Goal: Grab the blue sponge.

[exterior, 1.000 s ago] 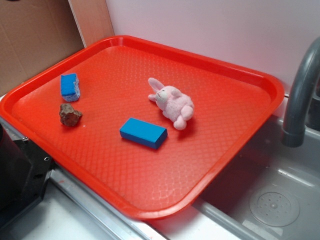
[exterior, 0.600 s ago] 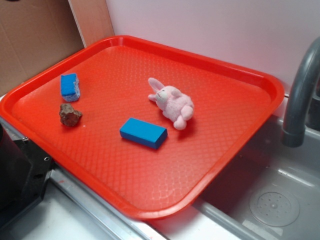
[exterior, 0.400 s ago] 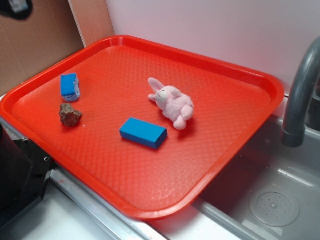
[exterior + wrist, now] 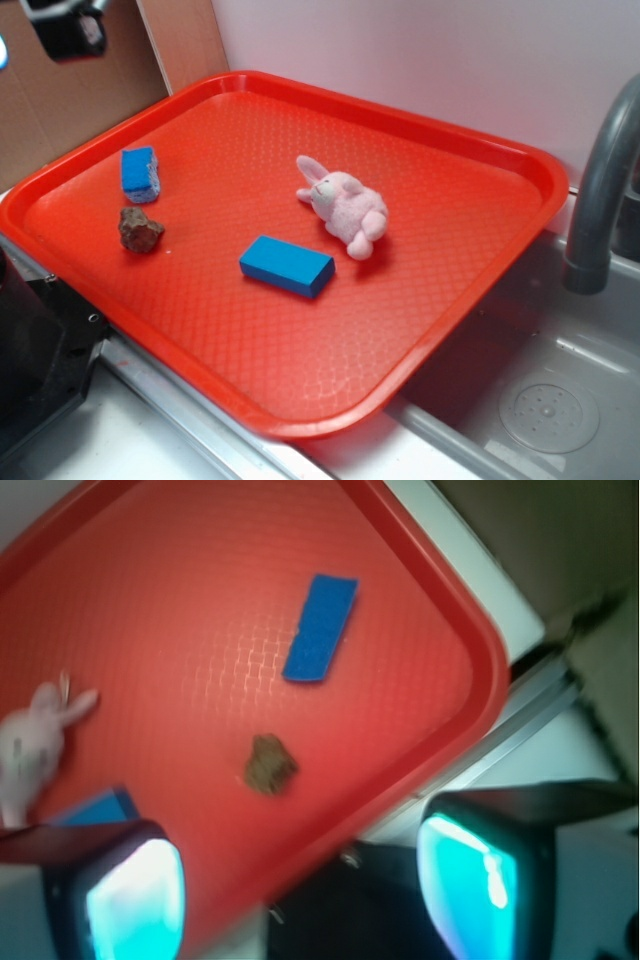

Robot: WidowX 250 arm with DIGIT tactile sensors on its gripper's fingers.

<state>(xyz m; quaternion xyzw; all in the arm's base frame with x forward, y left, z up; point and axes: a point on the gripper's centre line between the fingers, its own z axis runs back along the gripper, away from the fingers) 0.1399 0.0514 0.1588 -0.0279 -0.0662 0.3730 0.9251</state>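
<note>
The blue sponge [image 4: 140,173] lies near the left edge of the red tray [image 4: 470,150], with its pale side layer facing the exterior camera. In the wrist view the sponge [image 4: 320,628] is far ahead, well above the fingers. My gripper [image 4: 68,30] shows only partly at the top left corner, high above and to the left of the sponge. In the wrist view the gripper [image 4: 305,890] is open and empty, its two cyan-padded fingers wide apart over the tray's edge [image 4: 470,680].
A brown rock [image 4: 141,230] lies just in front of the sponge. A longer blue block [image 4: 287,266] and a pink plush bunny [image 4: 343,205] lie mid-tray. A grey faucet [image 4: 600,190] and a sink [image 4: 540,400] are at the right. Cardboard [image 4: 60,100] stands behind the tray's left side.
My gripper has come into the exterior view at the top left and moved down and right. The things on the tray have not moved.
</note>
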